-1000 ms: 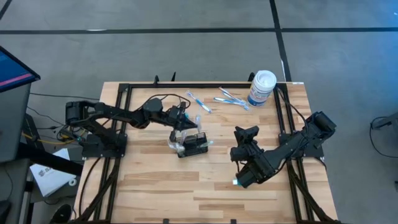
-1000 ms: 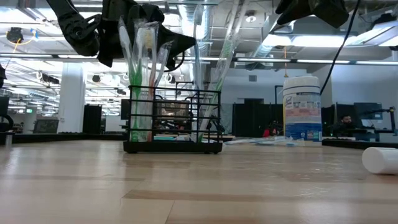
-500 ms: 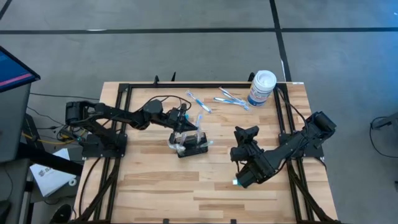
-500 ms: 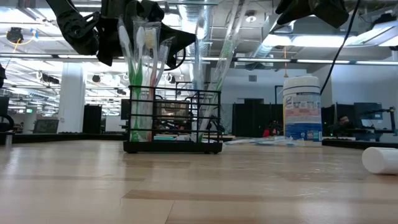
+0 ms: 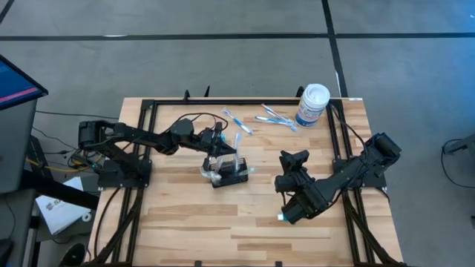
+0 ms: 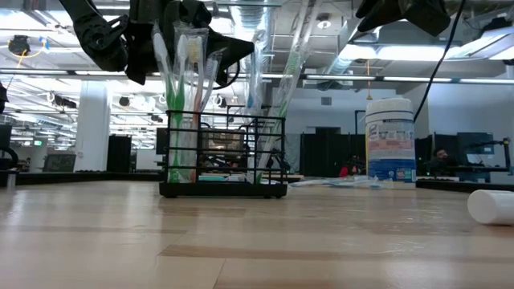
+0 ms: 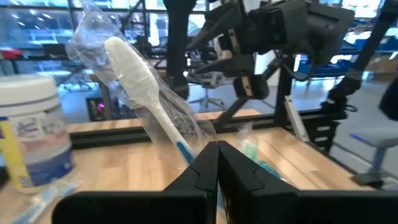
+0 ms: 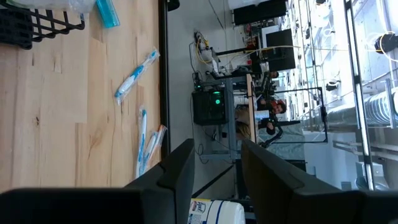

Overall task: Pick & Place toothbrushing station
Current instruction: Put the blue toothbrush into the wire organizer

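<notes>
Little changes from half a second ago: left gripper (image 5: pixel 220 150) still pinched on a wrapped toothbrush (image 7: pixel 144 73), at about the same height, the toothbrushing station (image 5: pixel 229 172) directly beneath. Probably loading continues, station itself not yet picked up; right gripper (image 5: pixel 295 165) parked well aside, fingers apart, empty.

From my station the table (image 5: pixel 185 222) showed as pale wood planks with a light satin sheen. The toothbrushing station (image 6: pixel 225 156) was thin black wire mesh, matt. The toothbrushes (image 6: pixel 186 76) standing in it sat in clear, crinkled, glossy plastic wrap, and one white plastic toothbrush (image 7: pixel 146 81) looked smooth. The white canister (image 6: pixel 389 140) was glossy plastic with a printed paper-like label. Both arms looked matt black.
</notes>
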Available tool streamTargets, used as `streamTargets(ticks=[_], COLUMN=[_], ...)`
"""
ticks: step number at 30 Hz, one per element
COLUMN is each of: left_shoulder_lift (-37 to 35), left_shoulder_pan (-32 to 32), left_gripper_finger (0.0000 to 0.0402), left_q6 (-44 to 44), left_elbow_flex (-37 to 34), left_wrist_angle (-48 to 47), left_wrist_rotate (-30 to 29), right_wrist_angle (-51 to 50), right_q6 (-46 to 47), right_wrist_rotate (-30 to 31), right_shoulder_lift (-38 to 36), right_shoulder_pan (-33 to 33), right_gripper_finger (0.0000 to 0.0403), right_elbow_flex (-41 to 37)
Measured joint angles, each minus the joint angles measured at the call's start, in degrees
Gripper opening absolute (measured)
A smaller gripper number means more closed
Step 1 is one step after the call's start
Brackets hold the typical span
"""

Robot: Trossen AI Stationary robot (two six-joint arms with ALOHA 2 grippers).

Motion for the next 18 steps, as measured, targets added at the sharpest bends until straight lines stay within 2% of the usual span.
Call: streamTargets(ticks=[6,18], left_shoulder_lift=[0.07,1.01], left_shoulder_pan=[-0.87,-2.39], left_gripper_finger=[0.0,0.0], left_q6=[2.07,4.11], left_elbow_flex=[0.0,0.02], left_wrist_angle=[-0.02,0.21], left_wrist_rotate=[-4.97,-8.89], right_wrist_angle=[0.0,0.09], right_q6=[0.0,0.0], right_wrist_rotate=[0.0,0.01], right_shoulder_lift=[0.0,0.0], right_shoulder_pan=[-0.02,-0.02], right_gripper_finger=[0.0122,0.0122], right_elbow_flex=[0.0,0.0])
